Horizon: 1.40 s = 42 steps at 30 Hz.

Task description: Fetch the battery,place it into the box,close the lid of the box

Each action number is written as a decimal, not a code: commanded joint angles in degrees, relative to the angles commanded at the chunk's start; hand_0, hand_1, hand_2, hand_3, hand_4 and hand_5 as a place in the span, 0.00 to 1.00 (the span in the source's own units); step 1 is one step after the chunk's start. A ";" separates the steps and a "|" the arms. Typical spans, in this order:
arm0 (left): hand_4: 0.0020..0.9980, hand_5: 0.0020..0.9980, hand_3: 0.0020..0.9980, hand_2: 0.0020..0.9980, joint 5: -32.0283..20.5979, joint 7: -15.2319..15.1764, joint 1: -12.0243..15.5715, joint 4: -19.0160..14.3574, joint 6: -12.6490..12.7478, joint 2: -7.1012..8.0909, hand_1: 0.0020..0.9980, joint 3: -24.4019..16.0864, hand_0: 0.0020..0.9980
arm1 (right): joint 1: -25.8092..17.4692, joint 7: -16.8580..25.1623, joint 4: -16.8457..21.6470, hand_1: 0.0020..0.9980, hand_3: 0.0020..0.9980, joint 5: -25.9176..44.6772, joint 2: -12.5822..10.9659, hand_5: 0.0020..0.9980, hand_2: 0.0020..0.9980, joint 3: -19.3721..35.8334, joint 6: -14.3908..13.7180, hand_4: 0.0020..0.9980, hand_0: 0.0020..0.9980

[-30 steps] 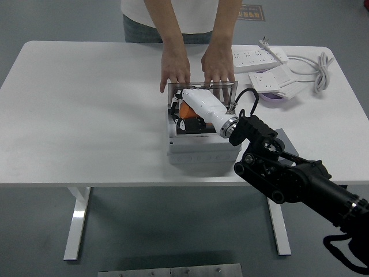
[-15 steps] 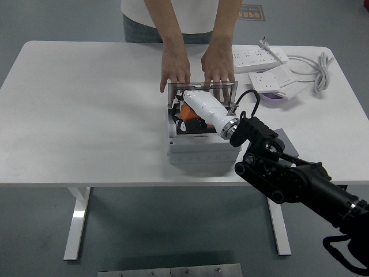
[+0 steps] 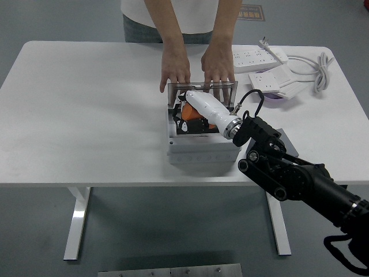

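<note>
Head view shows you the right hand (image 3: 193, 108) reaching down into the open grey box (image 3: 199, 147) from the right side. Its white forearm shell lies slanted over the box opening, and the black arm (image 3: 300, 184) behind it goes off to the lower right corner. Right under the fingers you see an orange battery (image 3: 190, 111) inside the box, among black parts. The fingers are low in the box and partly hidden, so you cannot tell whether they grasp the battery or are loose.

Just beyond the fingers, the transparent lid (image 3: 202, 88) stands upright at the far edge of the box. A person at the far side holds both hands (image 3: 174, 70) behind this lid. Farther to the right of the fingers, well apart, lie white power strips (image 3: 259, 57) and a purple bowl (image 3: 275, 99) on the white table (image 3: 86, 115).
</note>
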 joint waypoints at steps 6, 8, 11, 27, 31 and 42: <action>0.50 0.00 0.54 0.57 0.12 0.12 0.08 -0.04 0.00 -0.03 0.70 -0.12 0.63 | -0.04 0.45 -0.18 0.38 0.53 0.83 -0.11 0.00 0.47 0.10 0.33 0.64 0.50; 0.50 0.00 0.54 0.57 0.11 0.11 0.10 -0.04 0.01 -0.06 0.70 -0.11 0.63 | -0.04 0.50 -0.20 0.39 0.52 0.99 -0.12 0.00 0.47 0.08 0.35 0.73 0.51; 0.50 0.00 0.54 0.57 0.11 0.11 0.13 -0.05 0.05 -0.11 0.70 -0.10 0.63 | -0.03 0.58 -0.20 0.39 0.52 1.21 -0.13 0.00 0.47 -0.02 0.42 0.73 0.51; 0.50 0.00 0.54 0.57 -0.76 -0.22 0.60 -0.07 0.99 -0.04 0.70 0.29 0.63 | -0.26 -0.03 1.46 0.38 0.51 8.18 -3.90 0.07 0.46 -1.32 0.05 0.80 0.46; 0.50 0.00 0.54 0.57 -1.08 -0.25 0.75 -0.08 1.17 0.03 0.70 0.40 0.63 | -0.41 -0.54 2.84 0.38 0.51 9.36 -5.58 0.07 0.46 -1.01 -0.11 0.80 0.46; 0.50 0.00 0.54 0.57 -1.55 -0.20 1.32 -0.16 1.70 0.28 0.70 0.35 0.63 | -0.61 -2.69 6.10 0.31 0.46 11.93 -8.08 0.14 0.39 -0.83 -1.44 0.77 0.17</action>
